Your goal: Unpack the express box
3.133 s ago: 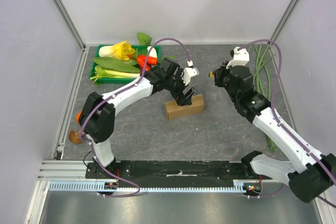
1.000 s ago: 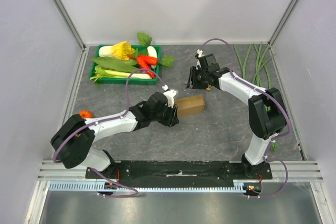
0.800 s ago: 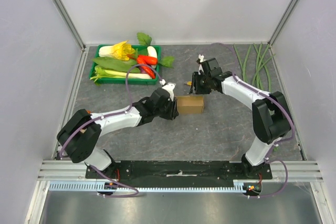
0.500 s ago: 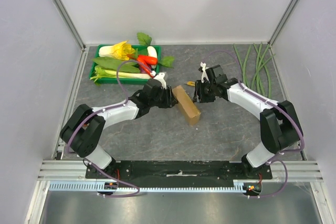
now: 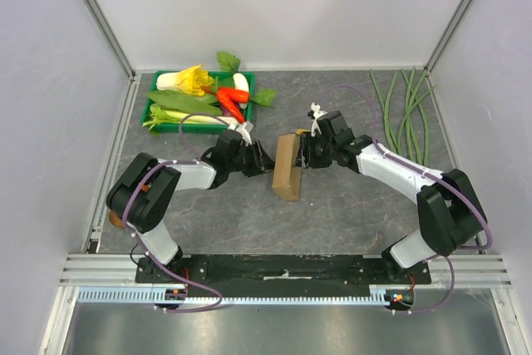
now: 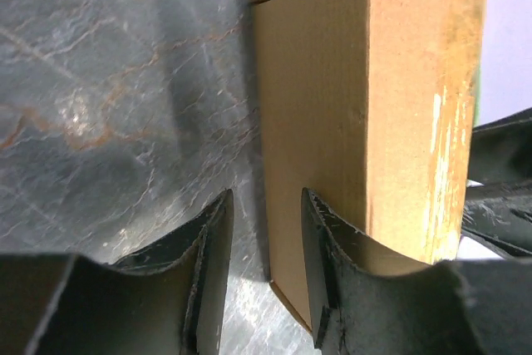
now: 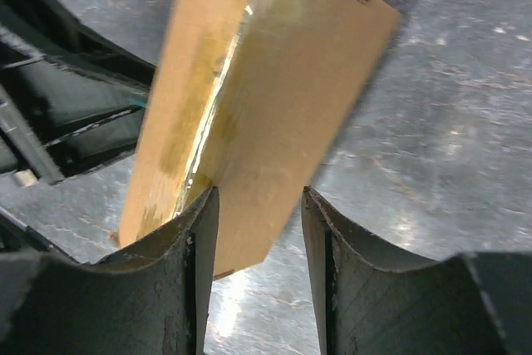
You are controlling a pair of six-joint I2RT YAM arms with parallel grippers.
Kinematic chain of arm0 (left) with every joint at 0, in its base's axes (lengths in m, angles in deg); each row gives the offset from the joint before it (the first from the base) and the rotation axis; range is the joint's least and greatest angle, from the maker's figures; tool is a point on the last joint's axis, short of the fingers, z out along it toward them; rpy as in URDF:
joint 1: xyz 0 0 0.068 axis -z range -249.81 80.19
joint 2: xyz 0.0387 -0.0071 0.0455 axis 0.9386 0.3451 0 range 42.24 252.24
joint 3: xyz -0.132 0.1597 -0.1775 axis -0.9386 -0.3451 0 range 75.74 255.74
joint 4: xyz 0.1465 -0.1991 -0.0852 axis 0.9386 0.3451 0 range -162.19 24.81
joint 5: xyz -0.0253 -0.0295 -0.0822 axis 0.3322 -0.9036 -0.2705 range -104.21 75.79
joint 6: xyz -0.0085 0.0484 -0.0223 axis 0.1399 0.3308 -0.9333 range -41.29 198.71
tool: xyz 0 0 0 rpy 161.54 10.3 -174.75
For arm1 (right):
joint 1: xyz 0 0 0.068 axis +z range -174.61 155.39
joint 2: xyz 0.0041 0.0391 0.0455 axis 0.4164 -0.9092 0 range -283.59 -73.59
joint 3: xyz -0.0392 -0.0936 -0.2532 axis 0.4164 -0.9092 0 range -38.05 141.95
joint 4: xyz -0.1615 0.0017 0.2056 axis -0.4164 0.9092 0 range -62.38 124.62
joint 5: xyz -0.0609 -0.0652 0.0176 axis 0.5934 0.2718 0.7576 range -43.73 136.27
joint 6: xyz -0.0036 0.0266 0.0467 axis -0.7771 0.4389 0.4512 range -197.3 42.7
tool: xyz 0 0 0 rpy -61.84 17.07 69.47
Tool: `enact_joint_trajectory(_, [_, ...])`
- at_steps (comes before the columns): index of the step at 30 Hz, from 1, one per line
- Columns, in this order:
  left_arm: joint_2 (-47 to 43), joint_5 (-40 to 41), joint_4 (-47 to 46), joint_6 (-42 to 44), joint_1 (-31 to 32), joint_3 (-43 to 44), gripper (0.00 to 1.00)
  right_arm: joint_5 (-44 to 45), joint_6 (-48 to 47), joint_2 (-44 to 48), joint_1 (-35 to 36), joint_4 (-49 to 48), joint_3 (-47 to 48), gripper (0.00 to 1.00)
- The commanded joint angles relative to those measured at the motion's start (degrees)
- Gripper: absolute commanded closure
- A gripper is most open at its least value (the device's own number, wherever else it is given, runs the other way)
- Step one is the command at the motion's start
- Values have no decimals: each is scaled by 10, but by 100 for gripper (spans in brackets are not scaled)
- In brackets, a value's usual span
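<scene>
At far left a green plastic tray [image 5: 150,110] holds a yellow blossom [image 5: 193,79], red peppers [image 5: 232,96] and long green leaves [image 5: 179,104]. Mid-table, the left gripper [image 5: 259,158] [image 6: 266,197] has its 2 fingers apart, with the small oblong brown cardboard express box [image 5: 287,169] [image 6: 332,97] [image 7: 274,97] beside them. The box is plain, scuffed pale along 1 edge and glossy with clear tape. The right gripper [image 5: 303,155] [image 7: 258,197] has fingers apart too, with the box beside them, and long green beans [image 5: 407,114] lie at far right.
</scene>
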Motion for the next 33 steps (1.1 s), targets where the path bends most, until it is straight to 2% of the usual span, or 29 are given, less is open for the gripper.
enact_joint_trajectory(1, [5, -114, -122, -108, -28, -42, 55, 56, 50, 36, 46, -62, 9, 48])
enact_joint_trajectory(4, [-9, -122, -126, -120, -43, -65, 56, 94, 65, 31, 68, -65, 19, 45])
enact_joint_trajectory(7, [-59, -76, -35, -105, -63, -80, 57, 115, 74, 10, 90, -54, 41, 43])
enact_joint_trajectory(8, [-74, -54, 2, -101, -67, -79, 57, 144, 75, 5, 97, -46, 47, 41])
enact_joint_trajectory(9, [-92, 3, 98, -96, -74, -70, 57, 156, 76, 3, 107, -34, 51, 40])
enact_joint_trajectory(11, [-133, 79, 186, -75, -80, -48, 56, 198, 79, 4, 117, -20, 63, 33])
enact_joint_trajectory(13, [-172, 108, 249, -50, -83, -41, 55, 209, 78, 12, 123, -7, 67, 27])
enact_joint_trajectory(18, [-249, 134, 278, -12, -84, -33, 47, 245, 84, 28, 134, 22, 63, 20])
enact_joint_trajectory(22, [-269, 107, 260, 33, -84, -32, 43, 234, 85, 38, 134, 25, 33, 20])
enact_joint_trajectory(26, [-228, 9, 214, 81, -87, -33, 43, 228, 53, 21, 134, 25, 24, 20])
enact_joint_trajectory(33, [-151, -41, 173, 129, -88, -6, 43, 213, 20, -10, 133, -4, 33, 23])
